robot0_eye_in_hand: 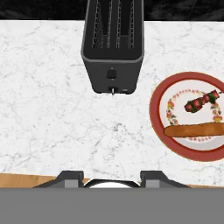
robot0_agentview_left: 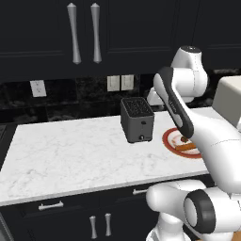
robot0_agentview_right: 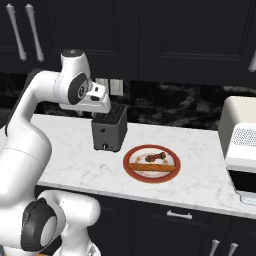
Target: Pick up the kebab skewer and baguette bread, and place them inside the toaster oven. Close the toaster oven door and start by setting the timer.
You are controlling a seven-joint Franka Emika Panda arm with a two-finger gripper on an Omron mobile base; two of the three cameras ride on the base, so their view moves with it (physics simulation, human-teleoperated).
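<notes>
Your claw (robot0_eye_in_hand: pixel 112 177) is wide open, empty, above the counter; the kebab skewer (robot0_eye_in_hand: pixel 201 102) lies far-right of it, tilted across the plate (robot0_eye_in_hand: pixel 159 97).

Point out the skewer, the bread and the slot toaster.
skewer (robot0_eye_in_hand: pixel 201 102), hand view, on the meat chunks.
bread (robot0_eye_in_hand: pixel 195 130), hand view, middle of the loaf.
slot toaster (robot0_agentview_right: pixel 109 133), right base view, front face.

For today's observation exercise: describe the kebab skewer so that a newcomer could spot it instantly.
On the marble counter, right of the dark slot toaster, sits a red-rimmed plate. The kebab skewer lies on its far half: short, with dark chunks, unlike the smooth orange-brown baguette in front.
</notes>
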